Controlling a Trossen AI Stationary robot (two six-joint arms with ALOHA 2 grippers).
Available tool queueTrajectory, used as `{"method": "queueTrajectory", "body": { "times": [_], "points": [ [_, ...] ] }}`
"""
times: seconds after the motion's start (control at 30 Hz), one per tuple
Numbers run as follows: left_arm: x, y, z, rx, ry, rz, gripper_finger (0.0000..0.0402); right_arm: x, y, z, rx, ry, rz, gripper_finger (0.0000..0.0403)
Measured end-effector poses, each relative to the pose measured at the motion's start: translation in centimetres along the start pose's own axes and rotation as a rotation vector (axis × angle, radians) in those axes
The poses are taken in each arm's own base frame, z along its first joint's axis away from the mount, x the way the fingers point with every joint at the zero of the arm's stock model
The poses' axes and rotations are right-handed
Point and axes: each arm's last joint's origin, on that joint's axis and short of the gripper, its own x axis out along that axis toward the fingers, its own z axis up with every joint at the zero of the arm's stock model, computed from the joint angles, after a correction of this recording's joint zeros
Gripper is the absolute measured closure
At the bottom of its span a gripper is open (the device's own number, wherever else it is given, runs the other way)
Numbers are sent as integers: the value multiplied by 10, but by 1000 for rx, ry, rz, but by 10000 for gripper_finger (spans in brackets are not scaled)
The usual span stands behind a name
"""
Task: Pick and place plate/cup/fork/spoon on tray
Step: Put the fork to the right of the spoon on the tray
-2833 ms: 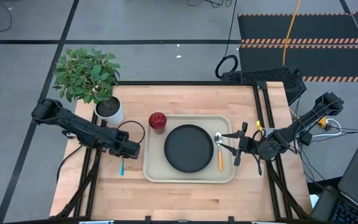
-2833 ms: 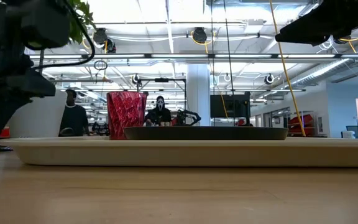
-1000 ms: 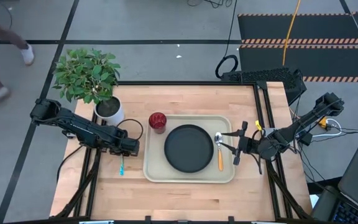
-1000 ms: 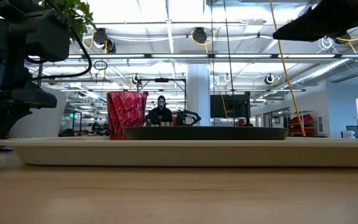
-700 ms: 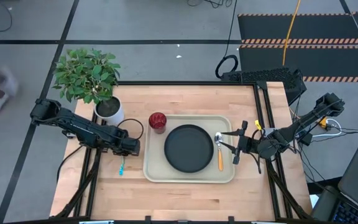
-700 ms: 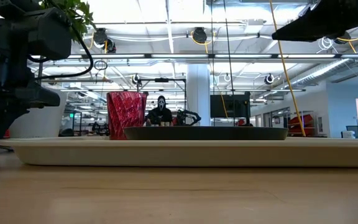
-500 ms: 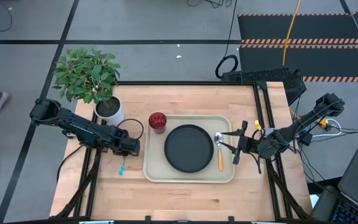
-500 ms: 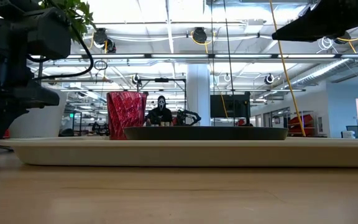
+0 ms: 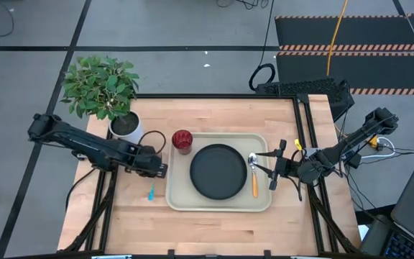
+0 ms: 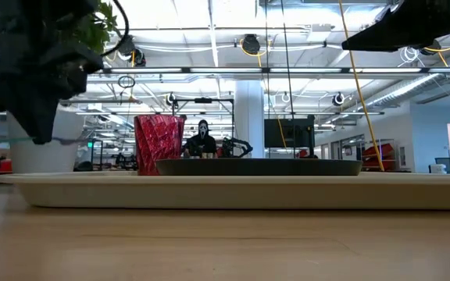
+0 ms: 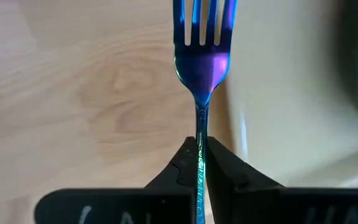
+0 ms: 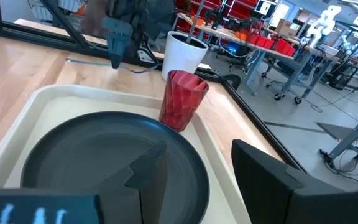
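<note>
Left end effector (image 11: 199, 163) clenched on the fork (image 11: 201, 68) handle, tines pointing ahead; tray (image 9: 175, 193) rim just beside it. Right end effector (image 9: 264, 167) released beside the tray.

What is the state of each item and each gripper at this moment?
Fork: held by its handle, lifted, at the tray's left edge.
Left gripper: shut on the fork.
Right gripper: open, empty, by the spoon.
Spoon: lying flat in the tray.
Plate: lying flat in the tray.
Cup: upright, at the tray's corner.
Tray: flat on the table.
</note>
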Motion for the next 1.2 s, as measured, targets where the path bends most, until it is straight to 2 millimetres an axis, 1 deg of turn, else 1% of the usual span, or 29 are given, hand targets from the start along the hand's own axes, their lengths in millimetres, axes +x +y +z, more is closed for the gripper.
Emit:
{"method": "queueTrajectory", "body": {
  "times": [0.07, 0.13, 0.27, 0.4, 0.5, 0.7, 0.8, 1.0, 1.07, 1.2],
  "points": [
    [-7, -8, -2, 12, -13, -45, 392, 0, 0, 0, 0, 0, 0, 234],
    [-13, -18, -6, 42, -32, -126, 392, 0, 0, 0, 0, 0, 0, 234],
    [-21, -41, -13, 138, -87, -361, 392, 0, 0, 0, 1, -1, 0, 234],
    [-33, -62, -18, 266, -202, -590, 392, 0, 0, 1, 18, -5, 1, 234],
    [-41, -71, -19, 339, -293, -703, 392, 0, 0, 4, 64, -29, 1, 234],
    [-50, -82, -16, 432, -540, -779, 392, 0, -1, 16, 189, -122, 4, 234],
    [-53, -91, -14, 459, -677, -813, 392, 4, 3, 18, 224, -141, 22, 234],
    [-53, -109, -14, 484, -871, -898, 392, 28, 13, 19, 303, -196, -36, 234],
    [-49, -114, -14, 490, -916, -905, 392, 35, 17, 17, 316, -212, -48, 234],
    [-35, -123, -14, 513, -972, -914, 392, 50, 31, 20, 259, -176, -51, 234]
  ]
}}
